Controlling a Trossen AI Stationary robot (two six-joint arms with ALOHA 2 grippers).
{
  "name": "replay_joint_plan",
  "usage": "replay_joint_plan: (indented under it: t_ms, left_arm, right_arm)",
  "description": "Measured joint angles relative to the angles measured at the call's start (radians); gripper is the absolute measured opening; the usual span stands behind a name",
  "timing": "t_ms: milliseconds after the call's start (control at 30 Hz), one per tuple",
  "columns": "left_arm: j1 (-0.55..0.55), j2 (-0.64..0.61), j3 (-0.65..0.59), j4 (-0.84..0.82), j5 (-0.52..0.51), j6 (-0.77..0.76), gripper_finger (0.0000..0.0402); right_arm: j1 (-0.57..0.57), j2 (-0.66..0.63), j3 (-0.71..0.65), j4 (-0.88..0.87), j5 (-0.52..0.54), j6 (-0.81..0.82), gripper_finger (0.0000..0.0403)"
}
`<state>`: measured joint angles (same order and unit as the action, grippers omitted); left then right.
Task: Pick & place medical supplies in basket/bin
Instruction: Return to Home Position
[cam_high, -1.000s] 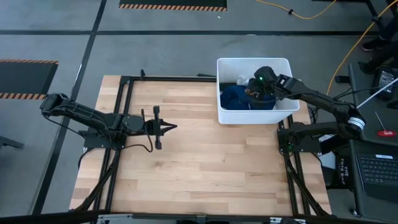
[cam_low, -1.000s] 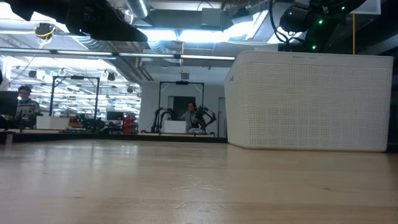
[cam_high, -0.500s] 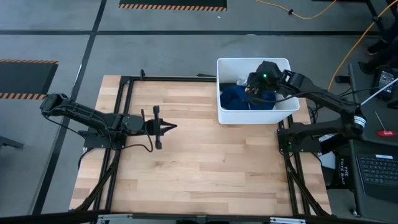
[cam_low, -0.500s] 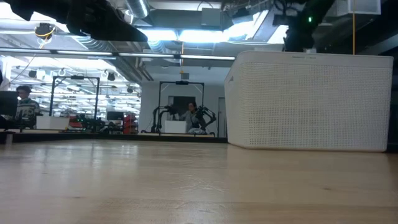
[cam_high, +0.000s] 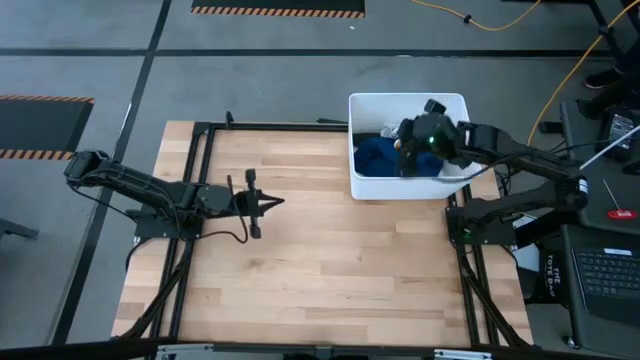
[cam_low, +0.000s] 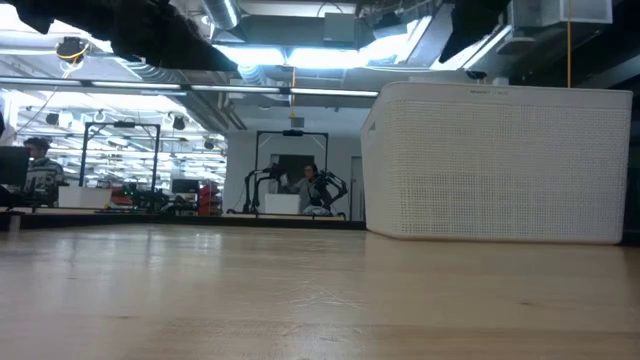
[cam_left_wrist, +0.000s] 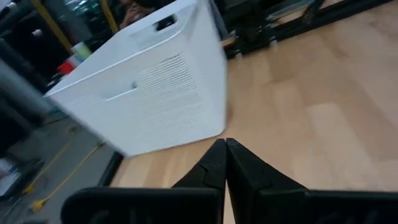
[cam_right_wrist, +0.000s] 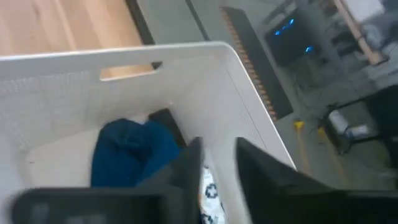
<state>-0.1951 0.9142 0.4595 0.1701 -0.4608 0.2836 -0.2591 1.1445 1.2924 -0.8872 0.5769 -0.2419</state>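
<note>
Though partly hidden, blue cloth (cam_high: 376, 156) lies in the tub (cam_high: 380, 97).

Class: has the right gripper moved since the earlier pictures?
Yes. In the low view, the right gripper has lifted upward, away from the rim of the white tub.

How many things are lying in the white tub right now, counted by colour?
Blue: 1 (cloth)
Black: 1 (small item beside the cloth)
White with dark print: 1 (packet)
Total: 3 seen in the white tub; the right gripper, open above it, may hide more. The left gripper is shut over the table.
</note>
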Motion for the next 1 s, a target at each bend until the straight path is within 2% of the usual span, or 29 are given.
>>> replay_joint_plan:
  t_ms: [67,133,233,367,467,633,800,933,1000]
  left_arm:
    - [0.010,-0.001,-0.013,0.015,0.071,0.006,0.0003]
    - [0.029,-0.003,-0.024,0.020,0.123,0.024,0.0003]
    - [0.072,-0.011,-0.043,0.072,0.198,0.049,0.0001]
    - [0.154,-0.055,-0.128,0.147,0.312,0.067,0.0002]
    - [0.220,-0.132,-0.191,0.208,0.329,0.055,0.0003]
    - [0.299,-0.286,-0.286,0.229,0.440,0.041,0.0001]
    - [0.345,-0.426,-0.360,0.245,0.447,0.029,0.0003]
    - [0.366,-0.506,-0.405,0.249,0.448,0.029,0.0001]
    - [0.376,-0.536,-0.422,0.247,0.453,0.026,0.0002]
  right_arm:
    - [0.054,0.002,-0.005,0.016,0.030,0.000,0.0042]
    - [0.102,0.000,-0.005,0.048,0.031,-0.006,0.0013]
    - [0.168,0.000,-0.005,0.102,0.028,0.021,0.0013]
    - [0.242,0.017,-0.005,0.133,0.005,0.022,0.0004]
    - [0.276,0.048,-0.005,0.144,0.001,0.023,0.0004]
    - [0.281,0.102,-0.006,0.205,0.002,-0.004,0.0002]
    - [0.280,0.126,-0.007,0.281,-0.018,-0.043,0.0002]
    - [0.280,0.113,-0.053,0.439,-0.157,-0.105,0.0001]
    - [0.281,0.092,-0.125,0.541,-0.171,-0.149,0.0001]
